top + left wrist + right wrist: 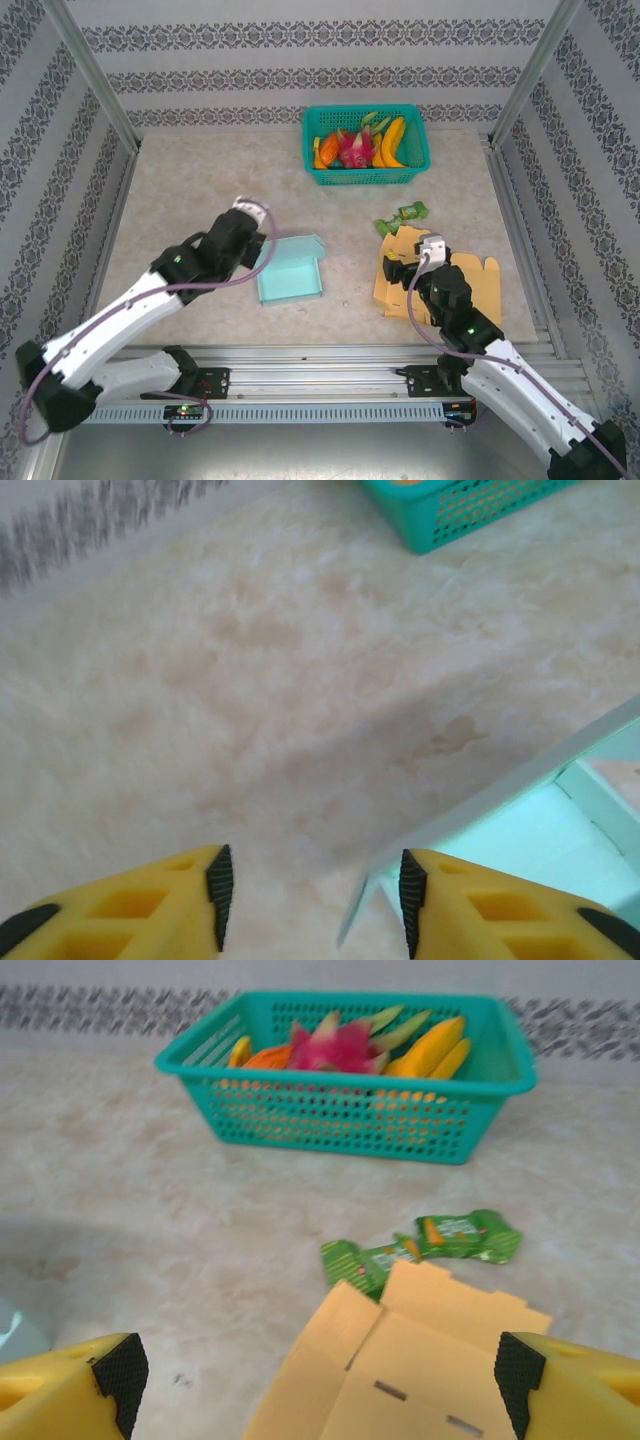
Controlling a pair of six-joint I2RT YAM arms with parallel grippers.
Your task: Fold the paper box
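Paper boxes number two on this bench: a mint paper box [290, 275] and an orange box blank [482, 280]. The mint paper box sits near the middle of the bench [190, 190], a little toward the front edge, already shaped into a shallow tray with low walls standing up. The orange box blank lies flat and unfolded toward the front right corner, partly covered in the top view by the right arm that reaches over it.

The left fingers [150, 905] are at the mint paper box's left far corner. They stand partly spread with bare bench between them, and one wall edge of the box [520, 790] runs just beside the right-hand finger, so nothing is clamped. The right fingers [570, 1390] are parted very wide above the orange box blank [420, 1360], whose notched flaps show between them, and they grip nothing.

Just beyond the blank's far edge lie green snack packets [403, 216], touching or nearly touching it in the right wrist view [465, 1235]. At the far edge of the bench, right of centre, stands a teal plastic basket [365, 178] holding a pink dragon fruit [353, 150], yellow bananas [393, 142] and an orange fruit [328, 150].
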